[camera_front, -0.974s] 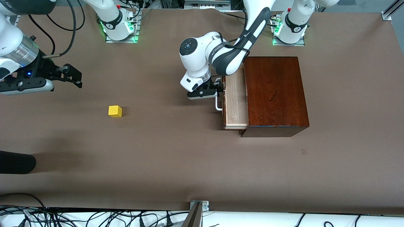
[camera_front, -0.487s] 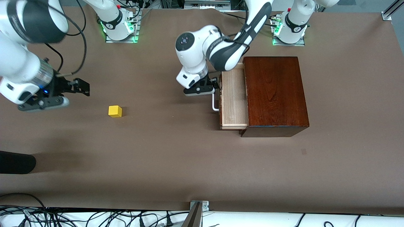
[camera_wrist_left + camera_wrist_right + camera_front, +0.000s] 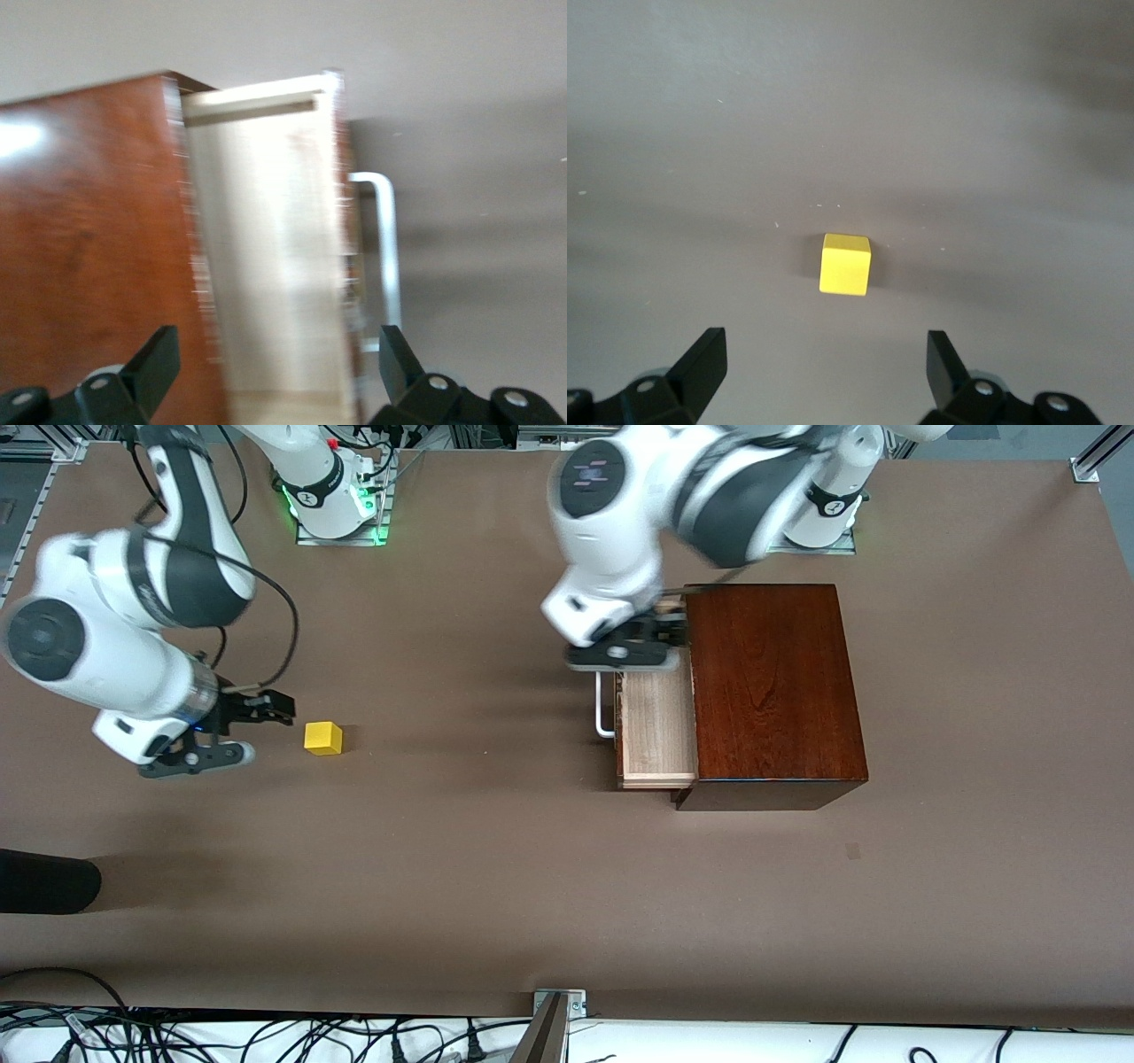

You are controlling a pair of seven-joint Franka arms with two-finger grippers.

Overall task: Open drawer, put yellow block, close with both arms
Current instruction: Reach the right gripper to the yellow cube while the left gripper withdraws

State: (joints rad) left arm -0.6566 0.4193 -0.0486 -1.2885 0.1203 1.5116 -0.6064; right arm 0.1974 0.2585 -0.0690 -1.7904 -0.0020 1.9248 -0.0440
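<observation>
The drawer (image 3: 657,731) stands pulled out of the dark mahogany box (image 3: 773,691), its pale wood tray empty and its white handle (image 3: 603,707) free. It also shows in the left wrist view (image 3: 266,248). My left gripper (image 3: 660,631) is open and empty, raised over the drawer's end toward the robot bases. The yellow block (image 3: 322,738) sits on the brown table toward the right arm's end. My right gripper (image 3: 275,710) is open and empty high above the table, still short of the block. In the right wrist view the block (image 3: 845,264) lies ahead of the open fingers (image 3: 704,363).
The brown table (image 3: 496,868) spreads wide between the block and the drawer. A dark rounded object (image 3: 44,881) lies at the table's edge toward the right arm's end, nearer the front camera. Cables run along the front edge.
My left gripper rose over the open drawer. My right arm swung down and toward the yellow block, ending still high above the table.
</observation>
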